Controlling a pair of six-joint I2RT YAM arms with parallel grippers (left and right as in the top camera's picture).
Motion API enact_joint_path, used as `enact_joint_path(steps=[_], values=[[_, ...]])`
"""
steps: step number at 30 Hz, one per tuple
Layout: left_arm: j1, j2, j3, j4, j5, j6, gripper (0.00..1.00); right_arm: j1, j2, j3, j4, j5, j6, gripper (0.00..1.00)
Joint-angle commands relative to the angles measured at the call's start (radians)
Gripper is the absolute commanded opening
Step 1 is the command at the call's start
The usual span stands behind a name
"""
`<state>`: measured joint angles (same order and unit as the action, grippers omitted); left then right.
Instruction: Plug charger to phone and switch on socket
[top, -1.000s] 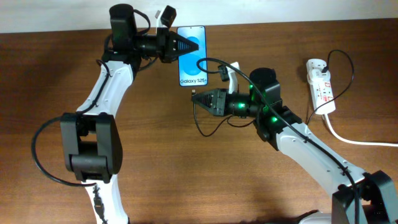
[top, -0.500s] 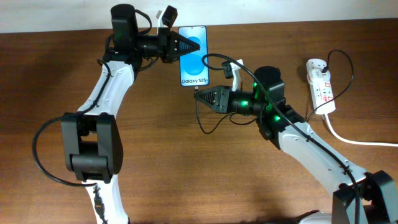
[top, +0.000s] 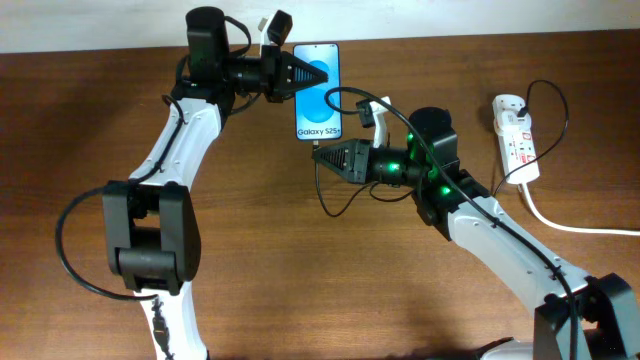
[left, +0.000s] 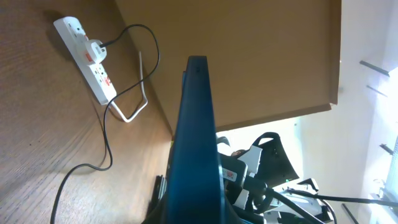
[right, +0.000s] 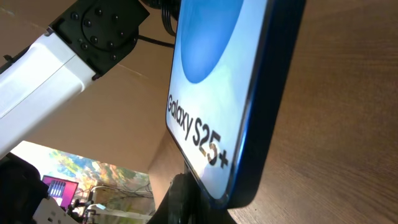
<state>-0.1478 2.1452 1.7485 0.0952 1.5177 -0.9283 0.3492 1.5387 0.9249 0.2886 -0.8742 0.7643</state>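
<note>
**One phone, one charger, one socket, two end effectors**

The left end effector (top: 303, 74) is clamped on the one phone (top: 320, 100), at the far middle of the surface (top: 300, 285). The right end effector (top: 318, 157) pinches the single charger (top: 322, 205), its tip just below the phone. One socket (top: 518, 140) lies far right.

Overhead: looking straight down on whole table (top: 260, 250); left wrist: sighting along phone (left: 198, 143) edge, very near; right wrist: facing its screen closely; all sharing phone

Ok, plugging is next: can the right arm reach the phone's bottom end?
Probably yes: the left gripper holds the phone by one side, leaving its bottom end bare; the right gripper, holding the charger, is close by.
</note>
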Motion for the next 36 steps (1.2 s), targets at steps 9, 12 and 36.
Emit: enact_joint_path(steps=[9, 12, 36], values=[[0.017, -0.004, 0.015, 0.000, 0.055, -0.002, 0.00, -0.016, 0.005, 0.005, 0.023, 0.014, 0.004, 0.04], [0.012, -0.004, 0.015, -0.002, 0.055, -0.002, 0.00, -0.018, 0.005, 0.005, 0.024, 0.033, 0.005, 0.04], [-0.010, -0.004, 0.015, -0.002, 0.055, -0.002, 0.00, -0.100, 0.005, 0.005, 0.058, 0.028, 0.023, 0.04]])
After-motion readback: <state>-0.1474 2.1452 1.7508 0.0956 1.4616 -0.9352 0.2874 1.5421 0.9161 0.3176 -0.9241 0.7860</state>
